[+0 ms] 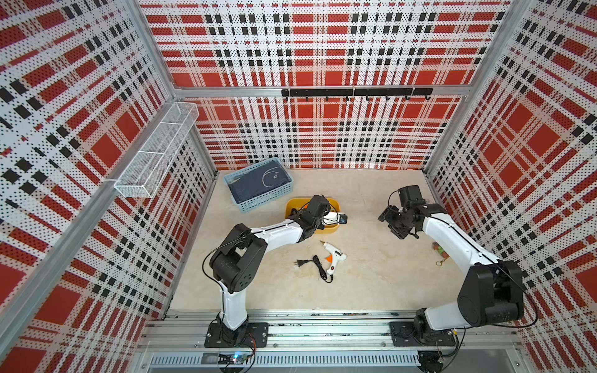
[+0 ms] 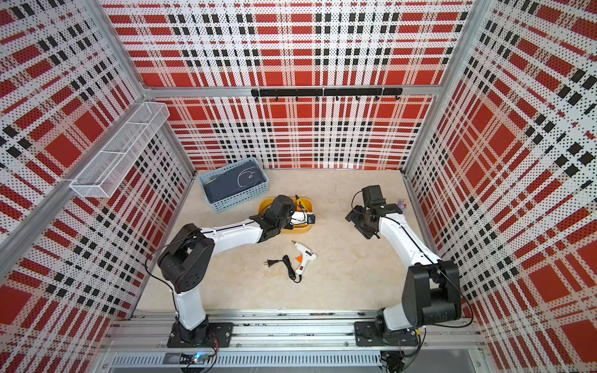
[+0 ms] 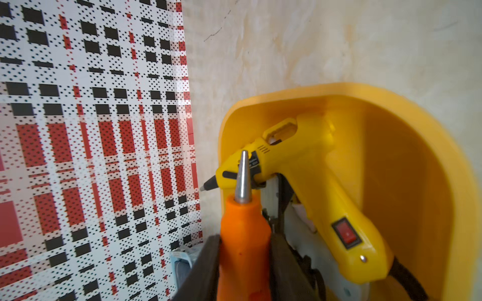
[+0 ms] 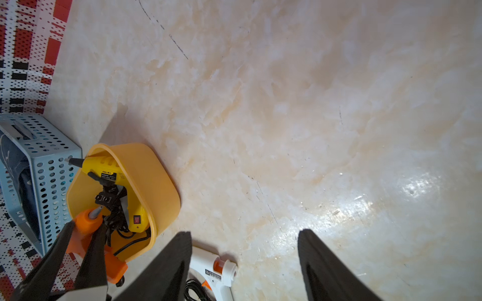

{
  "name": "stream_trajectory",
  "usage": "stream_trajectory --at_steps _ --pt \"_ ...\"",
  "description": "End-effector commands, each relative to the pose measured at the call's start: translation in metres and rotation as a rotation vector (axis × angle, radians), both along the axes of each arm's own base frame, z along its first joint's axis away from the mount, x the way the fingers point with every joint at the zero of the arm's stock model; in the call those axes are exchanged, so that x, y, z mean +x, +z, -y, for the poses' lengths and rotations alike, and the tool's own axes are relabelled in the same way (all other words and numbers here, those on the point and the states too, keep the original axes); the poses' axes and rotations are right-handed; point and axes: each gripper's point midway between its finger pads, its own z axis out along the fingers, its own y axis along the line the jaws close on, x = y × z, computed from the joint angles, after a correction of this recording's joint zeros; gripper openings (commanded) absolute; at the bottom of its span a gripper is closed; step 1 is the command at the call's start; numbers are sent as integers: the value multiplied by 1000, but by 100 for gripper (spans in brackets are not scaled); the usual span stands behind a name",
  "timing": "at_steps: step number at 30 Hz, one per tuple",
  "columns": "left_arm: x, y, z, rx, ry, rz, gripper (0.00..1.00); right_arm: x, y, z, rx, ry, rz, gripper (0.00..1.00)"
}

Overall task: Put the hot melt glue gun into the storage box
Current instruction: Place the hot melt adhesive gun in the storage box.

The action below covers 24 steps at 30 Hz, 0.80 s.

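While left end effector (image 3: 243,237) clamps orange gun (image 4: 84,224) | storage box (image 3: 407,169): yellow gun (image 3: 307,166) inside | right end effector (image 4: 245,233): spread

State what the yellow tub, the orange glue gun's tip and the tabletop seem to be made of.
The storage box: probably moulded plastic; smooth, seamless rounded walls with a soft sheen. The orange glue gun's tip: apparently bare metal; silvery with a bright highlight. The tabletop: glossy and marble-patterned, with glare; whether stone or laminate cannot be told.

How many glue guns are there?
3: a yellow glue gun in the yellow tub, an orange glue gun in the left gripper over it, a white glue gun on the table. White plastic under the yellow one may be a fourth.
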Motion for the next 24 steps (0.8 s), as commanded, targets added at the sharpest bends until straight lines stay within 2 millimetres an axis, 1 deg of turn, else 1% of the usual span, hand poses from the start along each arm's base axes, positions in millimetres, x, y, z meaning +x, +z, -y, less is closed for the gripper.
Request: stream_trajectory --at_steps 1,5,8,10,11,15,18,20,22,24 --pt "11 -9 8 -52 18 -34 0 0 9 0 22 -2 37 72" --pt "33 -5 13 -61 38 -11 0 -3 6 2 30 -11 33 72" --pt "49 8 11 -58 52 28 0 -6 5 7 29 -22 29 72" --pt "58 17 9 -59 56 43 0 -7 4 9 30 -27 29 72" --pt "61 18 7 -57 55 45 0 -8 3 10 31 -31 25 72" --pt "61 9 2 -70 59 18 0 -8 0 13 39 -43 23 72" --pt "56 -4 6 -86 61 -8 0 -6 0 13 44 -45 25 72" --pt "55 -7 11 -99 68 -7 0 -5 -1 12 48 -47 24 72" --pt "59 0 13 -118 92 26 0 -4 -1 12 48 -46 23 72" --pt "66 20 16 -165 123 69 0 -2 1 11 51 -43 26 72"
